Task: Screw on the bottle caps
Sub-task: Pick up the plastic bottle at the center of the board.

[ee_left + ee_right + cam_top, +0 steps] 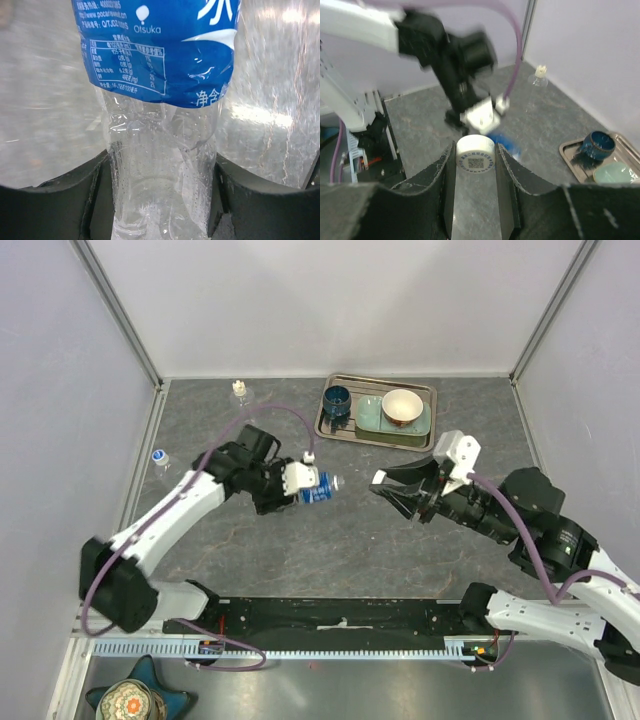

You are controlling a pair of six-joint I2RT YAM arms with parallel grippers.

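Observation:
A clear bottle with a blue label (315,488) lies level in my left gripper (300,487), neck pointing right. In the left wrist view both fingers press the bottle's (160,60) clear lower body, so the left gripper (162,172) is shut on it. My right gripper (381,481) hovers just right of the neck, shut on a white bottle cap (475,151) with a printed code on its face. Beyond the right gripper (475,156), the blue bottle (504,145) is blurred. A second small bottle (239,390) with a cream cap stands at the back. A third bottle (160,458) stands at the left edge.
A metal tray (376,441) at the back right carries a dark blue cup (337,401), a pale green plate (371,419) and a white-and-tan bowl (402,406). Grey walls close the table on three sides.

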